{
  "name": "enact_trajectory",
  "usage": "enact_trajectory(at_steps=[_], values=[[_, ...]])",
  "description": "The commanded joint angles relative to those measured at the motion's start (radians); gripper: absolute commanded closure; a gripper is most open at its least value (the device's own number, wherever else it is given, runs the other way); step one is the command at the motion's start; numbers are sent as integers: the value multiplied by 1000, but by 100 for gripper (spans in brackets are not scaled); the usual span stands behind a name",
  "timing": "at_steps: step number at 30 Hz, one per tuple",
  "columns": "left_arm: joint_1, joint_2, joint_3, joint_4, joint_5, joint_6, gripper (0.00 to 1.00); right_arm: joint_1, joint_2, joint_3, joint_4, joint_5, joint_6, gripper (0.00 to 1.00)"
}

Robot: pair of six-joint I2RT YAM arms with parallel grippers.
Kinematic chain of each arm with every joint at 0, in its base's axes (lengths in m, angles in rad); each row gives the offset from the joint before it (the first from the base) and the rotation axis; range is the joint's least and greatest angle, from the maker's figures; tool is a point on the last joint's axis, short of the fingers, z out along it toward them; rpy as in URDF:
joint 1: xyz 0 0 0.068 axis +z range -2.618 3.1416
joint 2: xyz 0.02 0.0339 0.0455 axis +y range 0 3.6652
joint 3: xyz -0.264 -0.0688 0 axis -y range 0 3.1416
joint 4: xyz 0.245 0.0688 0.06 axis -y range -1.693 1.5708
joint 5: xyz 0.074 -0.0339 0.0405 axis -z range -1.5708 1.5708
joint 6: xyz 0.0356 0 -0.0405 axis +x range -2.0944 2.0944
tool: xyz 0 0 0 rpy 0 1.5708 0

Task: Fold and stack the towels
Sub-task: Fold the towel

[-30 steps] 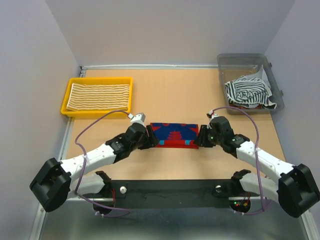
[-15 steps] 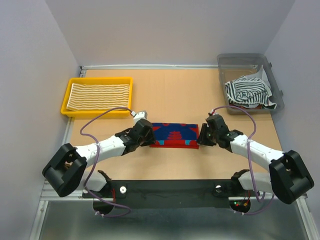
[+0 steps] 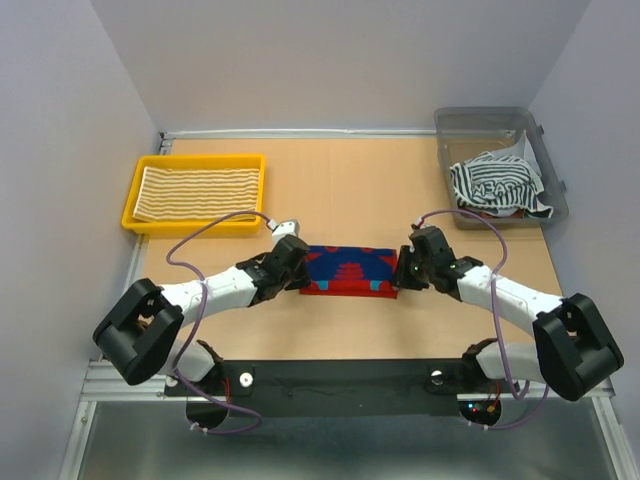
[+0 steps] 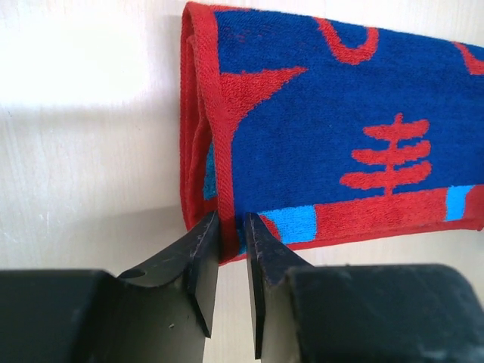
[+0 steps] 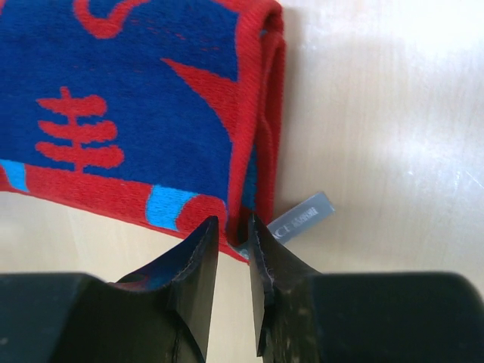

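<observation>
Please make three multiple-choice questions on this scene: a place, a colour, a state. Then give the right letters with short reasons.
1. Where does the yellow-cream striped towel lie?
A. in the grey bin
B. in the yellow tray
C. between the grippers

2. What colours has the folded towel between the left gripper and the right gripper?
A. black and white
B. plain grey
C. red and blue

3. How is the black-white striped towel?
A. crumpled
B. folded flat
C. held in the air

1 B: it fills the yellow tray.
2 C: both wrist views show blue cloth with red figures.
3 A: it lies bunched in the grey bin.
</observation>
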Motion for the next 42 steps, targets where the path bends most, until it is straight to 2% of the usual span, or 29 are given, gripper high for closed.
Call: enact_trajectory(at_steps=[1, 4, 6, 7, 9, 12, 21, 34, 39, 42], values=[[2, 0, 49, 16, -2, 19, 75, 7, 3, 54, 47, -36, -20, 73], [2, 4, 49, 13, -2, 22, 76, 9, 10, 56, 50, -42, -22, 79], [2, 2, 49, 7, -4, 24, 82, 7, 3, 56, 50, -37, -23, 90], [2, 1, 52, 4, -5, 26, 88, 9, 0, 54, 48, -34, -23, 93], [2, -7, 57, -10, -15, 30, 92, 7, -13, 54, 47, -25, -28, 99], [5, -33, 92, -66, -30, 44, 98, 7, -46, 60, 36, -26, -35, 99], [14, -116, 121, -163, -25, 47, 99, 7, -94, 85, -44, -48, -23, 99], [14, -122, -96, -28, 76, -39, 100, 6, -86, -15, -79, 15, 30, 99], [14, -67, -117, 38, 67, -33, 99, 7, -54, -36, -79, 72, 44, 99], [14, -24, -109, 49, 84, -31, 95, 6, -65, -39, -82, 79, 34, 97]])
